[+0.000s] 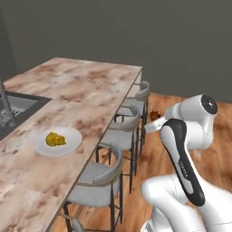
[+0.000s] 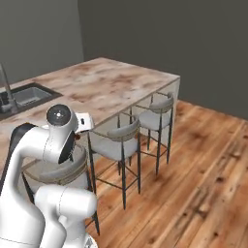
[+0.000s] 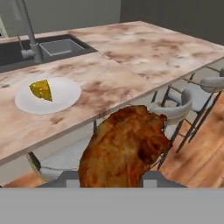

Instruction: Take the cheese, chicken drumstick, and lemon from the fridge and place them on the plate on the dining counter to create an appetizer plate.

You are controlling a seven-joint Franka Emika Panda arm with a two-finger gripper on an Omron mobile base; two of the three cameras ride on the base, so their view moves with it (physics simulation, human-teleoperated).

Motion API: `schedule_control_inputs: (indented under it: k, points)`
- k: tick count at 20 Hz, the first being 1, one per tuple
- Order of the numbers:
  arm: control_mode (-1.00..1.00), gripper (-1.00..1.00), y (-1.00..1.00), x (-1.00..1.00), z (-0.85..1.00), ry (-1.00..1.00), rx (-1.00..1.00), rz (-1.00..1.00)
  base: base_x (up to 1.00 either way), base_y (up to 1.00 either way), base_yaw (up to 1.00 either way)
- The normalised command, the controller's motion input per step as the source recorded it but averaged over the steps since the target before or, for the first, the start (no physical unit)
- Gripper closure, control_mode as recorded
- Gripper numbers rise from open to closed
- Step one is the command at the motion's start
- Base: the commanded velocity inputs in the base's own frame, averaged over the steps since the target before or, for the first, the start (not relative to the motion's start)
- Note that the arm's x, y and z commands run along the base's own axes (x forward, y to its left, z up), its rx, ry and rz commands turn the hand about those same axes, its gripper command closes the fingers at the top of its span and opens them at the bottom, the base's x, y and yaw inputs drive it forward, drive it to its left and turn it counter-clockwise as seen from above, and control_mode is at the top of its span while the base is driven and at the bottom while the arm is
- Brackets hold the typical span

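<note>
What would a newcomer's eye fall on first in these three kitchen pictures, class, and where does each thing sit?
First, the chicken drumstick, a big reddish-brown lump held in the jaws of the gripper, looming at the bottom of the hand view, off the counter's edge above the stools. Next, the yellow cheese wedge lying on the pale plate, which rests on the marbled dining counter near the dark sink.

No legible text or labels anywhere.

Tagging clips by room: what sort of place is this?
Likely a home kitchen with an island: a marbled stone counter with an inset sink, stools along its side, and cheese on a plate.
</note>
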Motion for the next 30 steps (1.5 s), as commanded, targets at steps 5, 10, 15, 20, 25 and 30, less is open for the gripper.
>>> schedule_control_inputs:
  k: [5,10,15,20,25,30]
  points:
    - [1.00,1.00,0.00,0.00,0.00,0.00,0.00,0.00,0.87,0.00,0.60]
    - [1.00,1.00,0.00,0.00,0.00,0.00,0.00,0.00,0.71,0.05,0.63]
    - [1.00,1.00,0.00,0.00,0.00,0.00,0.00,0.00,0.60,0.05,0.66]
    - [1.00,1.00,0.00,0.00,0.00,0.00,0.00,0.00,0.58,0.00,0.64]
    - [1.00,1.00,0.00,0.00,0.00,0.00,0.00,0.00,0.60,0.00,0.57]
    - [1.00,1.00,0.00,0.00,0.00,0.00,0.00,0.00,0.61,0.03,0.47]
